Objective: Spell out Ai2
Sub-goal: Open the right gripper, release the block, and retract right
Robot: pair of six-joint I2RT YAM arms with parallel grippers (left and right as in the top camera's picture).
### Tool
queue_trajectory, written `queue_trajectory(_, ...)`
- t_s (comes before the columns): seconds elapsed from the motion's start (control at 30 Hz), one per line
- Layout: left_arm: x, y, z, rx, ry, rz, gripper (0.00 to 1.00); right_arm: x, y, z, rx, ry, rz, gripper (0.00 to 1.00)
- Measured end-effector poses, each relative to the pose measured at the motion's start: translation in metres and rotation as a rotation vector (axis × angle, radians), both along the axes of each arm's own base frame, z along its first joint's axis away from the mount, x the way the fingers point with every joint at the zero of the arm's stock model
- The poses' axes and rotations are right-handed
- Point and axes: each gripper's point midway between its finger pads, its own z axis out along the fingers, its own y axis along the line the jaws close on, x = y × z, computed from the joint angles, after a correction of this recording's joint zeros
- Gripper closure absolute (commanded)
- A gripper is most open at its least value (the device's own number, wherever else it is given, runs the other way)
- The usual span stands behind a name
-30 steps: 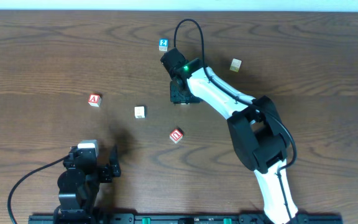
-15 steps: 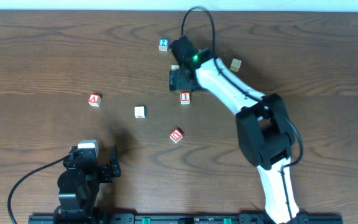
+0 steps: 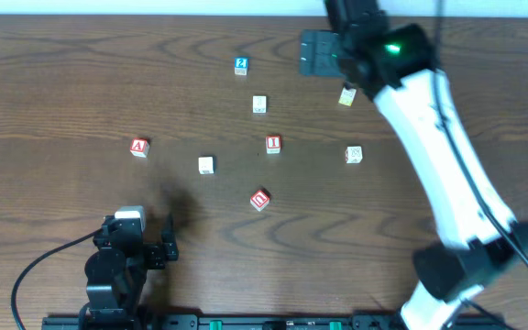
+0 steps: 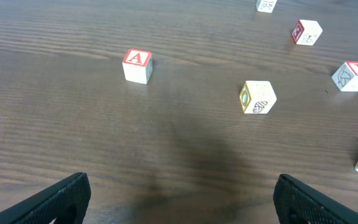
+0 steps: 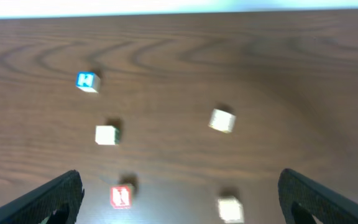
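The red A block (image 3: 138,147) (image 4: 137,65) sits at the table's left. To its right, past a white block, lies the red I block (image 3: 273,144) (image 4: 352,76) (image 5: 122,196). Further back is the blue 2 block (image 3: 240,65) (image 5: 87,81). My right gripper (image 3: 312,53) (image 5: 179,202) hangs high over the far side, open and empty, up and to the right of the I block. At the near left edge my left gripper (image 3: 138,240) (image 4: 182,199) is low and open, with bare wood between its fingers.
Loose blocks lie scattered: a white one (image 3: 206,165) between A and I, a white one (image 3: 259,104), a tilted red one (image 3: 260,199), a pale one (image 3: 354,154) and another (image 3: 346,95) under the right arm. The table's far edge is close behind the 2 block.
My right gripper opened and let go of the red I block, leaving it on the table, then rose and swung to the far right. The left arm has not moved.
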Motion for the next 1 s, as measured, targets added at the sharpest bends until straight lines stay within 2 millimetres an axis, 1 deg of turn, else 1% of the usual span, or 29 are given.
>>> queue_trajectory(0.13,0.0,0.0,0.0,0.0,0.0,0.0,0.04,-0.042,-0.032,0.031,-0.06,-0.019,-0.041,0.01)
queue_trajectory(0.17,0.0,0.0,0.0,0.0,0.0,0.0,0.05,-0.05,-0.038,0.034,-0.066,-0.027,-0.047,0.01)
queue_trajectory(0.2,0.0,0.0,0.0,0.0,0.0,0.0,0.05,-0.062,-0.044,0.035,-0.07,-0.03,-0.051,0.01)
queue_trajectory(0.27,0.0,0.0,0.0,0.0,0.0,0.0,0.05,-0.08,-0.054,0.033,-0.081,-0.032,-0.06,0.01)
queue_trajectory(0.33,0.0,0.0,0.0,0.0,0.0,0.0,0.05,-0.099,-0.064,0.021,-0.098,-0.009,-0.069,0.01)
queue_trajectory(0.4,0.0,0.0,0.0,0.0,-0.001,0.0,0.05,-0.11,-0.07,0.004,-0.112,0.025,-0.083,0.01)
queue_trajectory(0.47,0.0,0.0,0.0,0.0,0.0,0.0,0.05,-0.118,-0.075,-0.021,-0.13,0.075,-0.097,0.01)
queue_trajectory(0.53,0.0,0.0,0.0,0.0,0.0,0.0,0.05,-0.124,-0.077,-0.055,-0.154,0.142,-0.101,0.01)
queue_trajectory(0.6,0.0,0.0,0.0,0.0,0.0,0.0,0.05,-0.13,-0.077,-0.075,-0.158,0.186,-0.092,0.01)
queue_trajectory(0.67,0.0,0.0,0.0,0.0,0.0,0.0,0.05,-0.133,-0.073,-0.084,-0.144,0.196,-0.066,0.01)
queue_trajectory(0.7,0.0,0.0,0.0,0.0,0.0,0.0,0.05,-0.134,-0.07,-0.084,-0.13,0.185,-0.04,0.01)
queue_trajectory(0.8,0.0,0.0,0.0,0.0,0.0,0.0,0.05,-0.134,-0.059,-0.058,-0.077,0.083,0.065,0.01)
queue_trajectory(0.9,0.0,0.0,0.0,0.0,0.0,0.0,0.05,-0.141,-0.057,-0.034,-0.044,-0.006,0.149,0.01)
queue_trajectory(0.93,0.0,0.0,0.0,0.0,0.0,0.0,0.05,-0.144,-0.059,-0.03,-0.04,-0.022,0.169,0.01)
queue_trajectory(1.0,0.0,0.0,0.0,0.0,-0.001,0.0,0.05,-0.152,-0.063,-0.032,-0.032,-0.026,0.198,0.01)
